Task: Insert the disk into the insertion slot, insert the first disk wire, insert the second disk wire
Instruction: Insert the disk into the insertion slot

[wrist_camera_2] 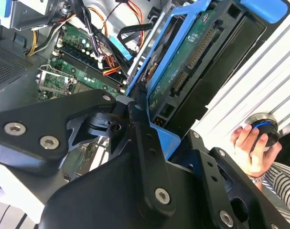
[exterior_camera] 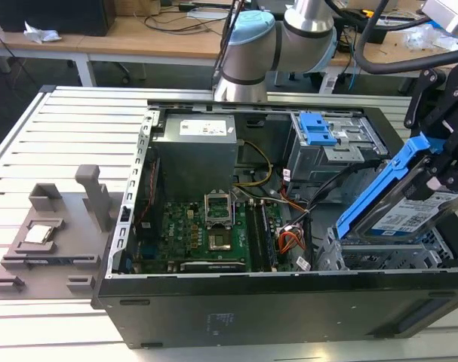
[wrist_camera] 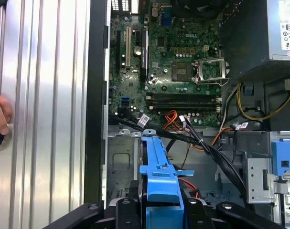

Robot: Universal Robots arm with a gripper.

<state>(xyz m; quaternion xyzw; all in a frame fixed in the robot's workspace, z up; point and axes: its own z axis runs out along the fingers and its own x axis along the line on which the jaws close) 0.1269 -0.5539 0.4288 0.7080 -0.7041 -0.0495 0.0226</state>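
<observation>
The black claw (exterior_camera: 444, 170) clenches the hard drive (exterior_camera: 401, 213) by its blue frame (exterior_camera: 379, 179) — tilted over the low drive cage (exterior_camera: 379, 256) in the open computer case (exterior_camera: 251, 317). First step apparently in hand; seating likely calls for levelling drive with cage.

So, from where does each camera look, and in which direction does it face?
Exterior view: off the arm, above the open computer case, looking down into it; shows the arm and the pincer holding the disk tilted over the insertion slot.
Second wrist view: at the wrist, looking along the pincer's black links to the disk's circuit-board side.
First wrist view: at the wrist, looking past the pincer-held disk to the motherboard.
Shared: both wrist views show the disk, the motherboard and a person's hand.
</observation>
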